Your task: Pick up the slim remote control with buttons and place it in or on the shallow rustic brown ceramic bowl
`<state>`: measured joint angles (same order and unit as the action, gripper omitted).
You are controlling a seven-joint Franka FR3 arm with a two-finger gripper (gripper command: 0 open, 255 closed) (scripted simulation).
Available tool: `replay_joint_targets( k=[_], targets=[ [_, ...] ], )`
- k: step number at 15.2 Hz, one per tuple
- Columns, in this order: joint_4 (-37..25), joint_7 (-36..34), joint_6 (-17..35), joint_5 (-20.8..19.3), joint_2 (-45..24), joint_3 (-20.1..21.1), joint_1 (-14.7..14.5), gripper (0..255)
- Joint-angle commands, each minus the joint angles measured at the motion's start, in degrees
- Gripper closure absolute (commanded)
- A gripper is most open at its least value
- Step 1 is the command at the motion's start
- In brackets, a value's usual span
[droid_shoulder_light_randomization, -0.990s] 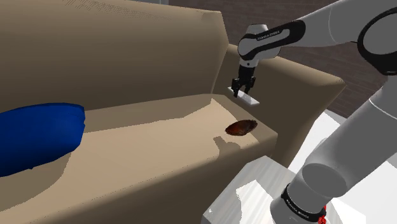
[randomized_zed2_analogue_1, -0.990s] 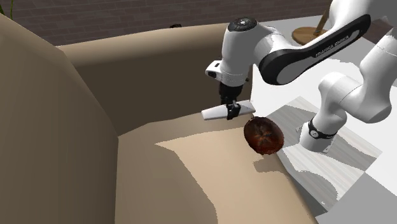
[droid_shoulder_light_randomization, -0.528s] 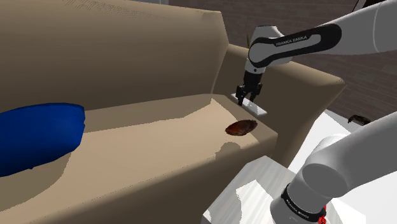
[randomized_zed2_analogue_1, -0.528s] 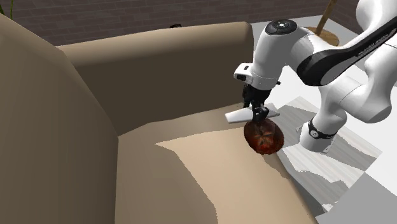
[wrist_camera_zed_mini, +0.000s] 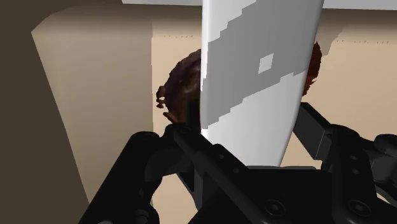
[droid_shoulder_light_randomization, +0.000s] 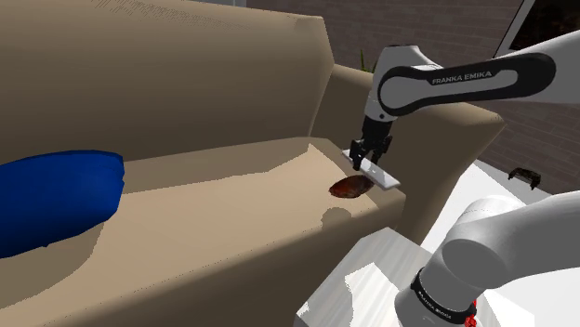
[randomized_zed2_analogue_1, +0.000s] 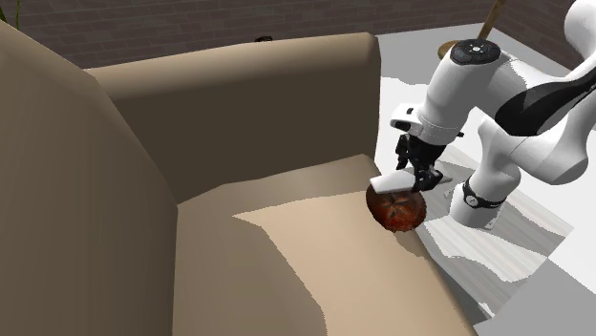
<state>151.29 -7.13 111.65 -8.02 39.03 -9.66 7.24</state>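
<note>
Brown and shallow, the bowl (droid_shoulder_light_randomization: 350, 187) sits on the sofa seat (droid_shoulder_light_randomization: 223, 223) in the shoulder view, at the seat's front corner next to the armrest (droid_shoulder_light_randomization: 446, 125). The black gripper (droid_shoulder_light_randomization: 366, 161) hangs just above it, clamped on the white remote (droid_shoulder_light_randomization: 379, 174), which slants down over the bowl's rim on the armrest side. A blue cushion (droid_shoulder_light_randomization: 51, 200) lies at the seat's opposite end.

From the second exterior view, the gripper (randomized_zed2_analogue_1: 420, 178) holds the remote (randomized_zed2_analogue_1: 391, 181) just over the bowl (randomized_zed2_analogue_1: 396, 210); I cannot tell whether the two touch.

Along the wrist view, the fingers (wrist_camera_zed_mini: 191, 137) press both long sides of the grey-and-white remote (wrist_camera_zed_mini: 254, 76), and the bowl (wrist_camera_zed_mini: 180, 83) lies beneath it.
</note>
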Motion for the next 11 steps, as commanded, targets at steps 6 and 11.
replay_joint_targets(
  k=[6,11],
  targets=[
    [4.50,-0.29,6.28,-0.54,-1.76,-0.54,0.16,255],
    [7.05,-0.41,10.73,-0.93,-3.67,-0.98,0.26,255]
  ],
)
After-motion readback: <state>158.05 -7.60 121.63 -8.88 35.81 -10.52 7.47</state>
